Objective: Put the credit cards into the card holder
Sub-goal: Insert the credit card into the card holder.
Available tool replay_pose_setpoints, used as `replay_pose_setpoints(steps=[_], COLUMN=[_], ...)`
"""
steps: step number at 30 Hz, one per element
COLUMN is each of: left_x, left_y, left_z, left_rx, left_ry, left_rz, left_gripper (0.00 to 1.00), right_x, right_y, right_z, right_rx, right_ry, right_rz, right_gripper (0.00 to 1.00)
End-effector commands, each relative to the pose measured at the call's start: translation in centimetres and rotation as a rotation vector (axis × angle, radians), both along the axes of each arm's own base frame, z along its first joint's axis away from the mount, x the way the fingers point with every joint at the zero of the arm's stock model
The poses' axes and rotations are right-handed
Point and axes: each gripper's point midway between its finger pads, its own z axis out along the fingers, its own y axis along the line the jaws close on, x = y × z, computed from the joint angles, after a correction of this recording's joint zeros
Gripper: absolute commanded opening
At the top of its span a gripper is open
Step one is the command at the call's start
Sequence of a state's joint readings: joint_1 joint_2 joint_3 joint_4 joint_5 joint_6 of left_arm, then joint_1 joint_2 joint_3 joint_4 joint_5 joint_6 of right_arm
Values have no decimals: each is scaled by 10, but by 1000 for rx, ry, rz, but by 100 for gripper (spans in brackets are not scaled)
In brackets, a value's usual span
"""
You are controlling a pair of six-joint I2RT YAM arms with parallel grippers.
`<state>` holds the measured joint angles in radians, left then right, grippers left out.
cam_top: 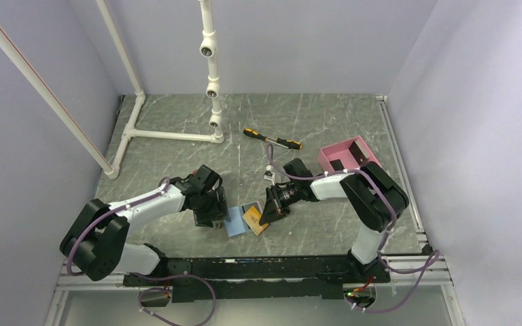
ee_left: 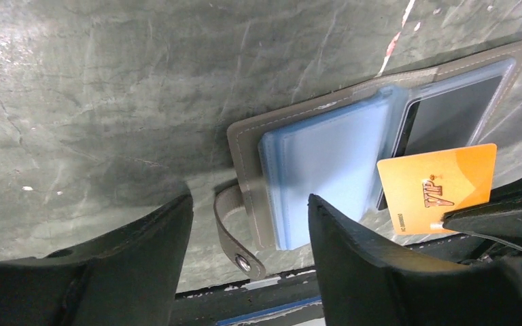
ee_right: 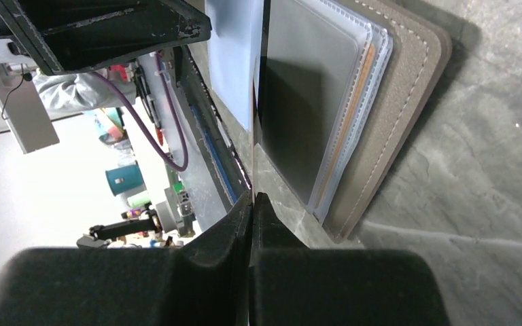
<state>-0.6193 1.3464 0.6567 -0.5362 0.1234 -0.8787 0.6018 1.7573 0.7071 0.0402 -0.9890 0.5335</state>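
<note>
- Two credit cards show plainly: one orange card and one dark card. There is one card holder, one pink tray and one screwdriver.
- The left gripper hangs low over the holder's strap end, its jaws well apart and gripping nothing.
- The right gripper reaches in from the right, pinched tight on the orange card's corner.
- The holder lies open and flat on the table between both grippers, its length running left to right. The dark card sits in its right pocket.
- The orange card hovers at that pocket, its long side roughly across the holder's length.
</note>
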Motion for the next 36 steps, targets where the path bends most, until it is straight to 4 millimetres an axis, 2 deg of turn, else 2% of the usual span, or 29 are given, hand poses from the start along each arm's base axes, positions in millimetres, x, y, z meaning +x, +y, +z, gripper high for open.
replay_pose_setpoints(steps=[1, 5, 19, 26, 30, 36], left_x=[5, 2, -1, -4, -6, -8], left_y=[13, 13, 6, 7, 7, 10], left_z=[-19, -19, -21, -21, -20, -22], left_rx=[73, 59, 30, 30, 23, 33], left_ry=[-31, -36, -22, -21, -26, -26], left_rz=[36, 46, 33, 33, 37, 35], left_gripper=[65, 55, 45, 42, 42, 41], right_x=[10, 11, 23, 31, 28, 28], right_y=[12, 14, 29, 38, 43, 40], right_z=[11, 11, 6, 7, 2, -8], right_rx=[100, 126, 161, 171, 158, 108], right_ry=[-61, -63, -95, -142, -150, -186], right_rz=[37, 39, 19, -53, -57, -59], right_gripper=[0, 0, 0, 0, 0, 0])
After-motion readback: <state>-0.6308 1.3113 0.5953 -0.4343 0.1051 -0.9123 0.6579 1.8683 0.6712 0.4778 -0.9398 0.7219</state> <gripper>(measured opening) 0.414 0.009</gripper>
